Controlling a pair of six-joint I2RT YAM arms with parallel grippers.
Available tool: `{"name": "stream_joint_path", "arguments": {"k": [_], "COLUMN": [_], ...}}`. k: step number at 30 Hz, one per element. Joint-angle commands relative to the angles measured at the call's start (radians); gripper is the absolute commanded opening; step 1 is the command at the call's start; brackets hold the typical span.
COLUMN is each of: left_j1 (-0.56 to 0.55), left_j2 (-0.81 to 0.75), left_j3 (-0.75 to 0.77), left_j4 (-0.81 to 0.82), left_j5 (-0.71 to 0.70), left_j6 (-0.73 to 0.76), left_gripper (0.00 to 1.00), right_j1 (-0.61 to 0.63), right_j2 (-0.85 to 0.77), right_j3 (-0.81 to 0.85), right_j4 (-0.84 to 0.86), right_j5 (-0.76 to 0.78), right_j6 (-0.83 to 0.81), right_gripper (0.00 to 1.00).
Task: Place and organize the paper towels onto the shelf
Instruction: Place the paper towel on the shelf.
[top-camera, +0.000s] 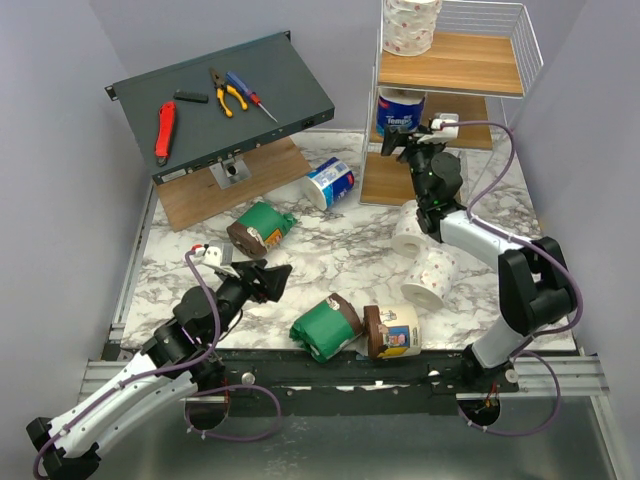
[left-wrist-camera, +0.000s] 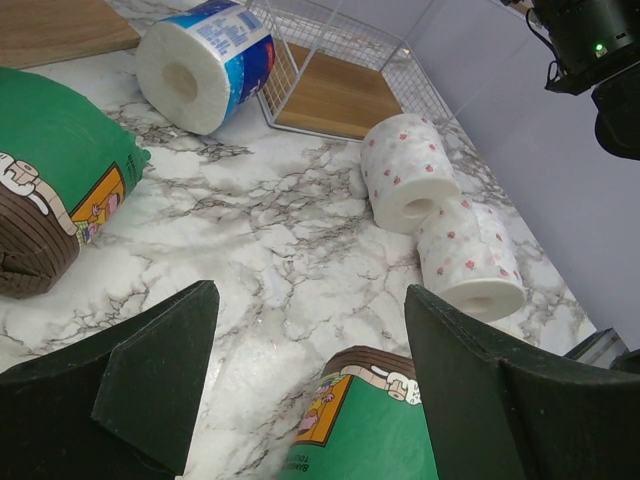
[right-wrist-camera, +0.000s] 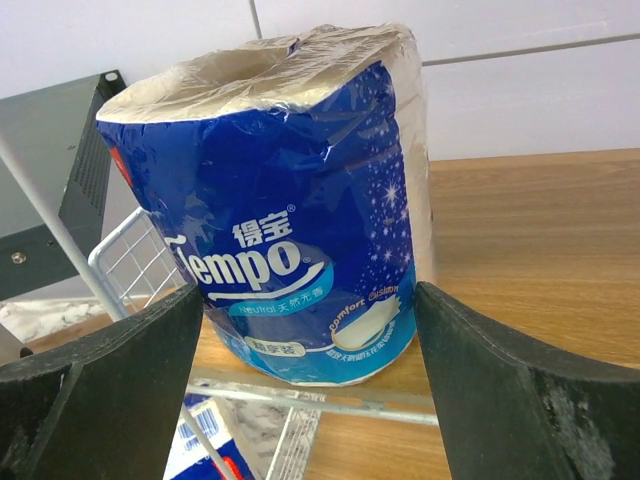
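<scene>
Blue roll (right-wrist-camera: 300, 200): we saw it upright on the shelf's (top-camera: 480, 65) middle board, by its left edge, axis vertical.
Right gripper (right-wrist-camera: 308, 310): jaws were spread in front of the roll; touch we couldn't tell.
Left gripper (left-wrist-camera: 310, 310): jaws were spread, empty, over the table's (top-camera: 330, 250) left half.

The surface (top-camera: 340, 255) is white, veined grey. The wrapped roll (right-wrist-camera: 300, 230) is blue with white lettering, the speckled rolls (left-wrist-camera: 405, 175) white with pink, the green rolls (top-camera: 325, 328) brown-ended.

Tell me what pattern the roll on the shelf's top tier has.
White cylindrical paper towel roll with pink speckles, clearest in top external view.
</scene>
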Motion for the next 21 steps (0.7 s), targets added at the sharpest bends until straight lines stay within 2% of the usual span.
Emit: {"name": "stream_joint_path", "arguments": {"k": [1, 21], "left_j1": [0.001, 0.001], "left_j2": [0.001, 0.025], "left_j3": [-0.024, -0.032], "left_j4": [0.025, 0.036], "left_j5": [0.014, 0.001], "left_j6": [-0.013, -0.024], "left_gripper": [0.78, 0.78], "right_j1": [-0.001, -0.001], "right_j2": [0.05, 0.155], "right_j3": [0.059, 0.156], "right_j4": [0.019, 0.022], "right_j5": [0.021, 0.012], "right_j6": [0.009, 0.017], "right_gripper": [0.88, 0.88]}}
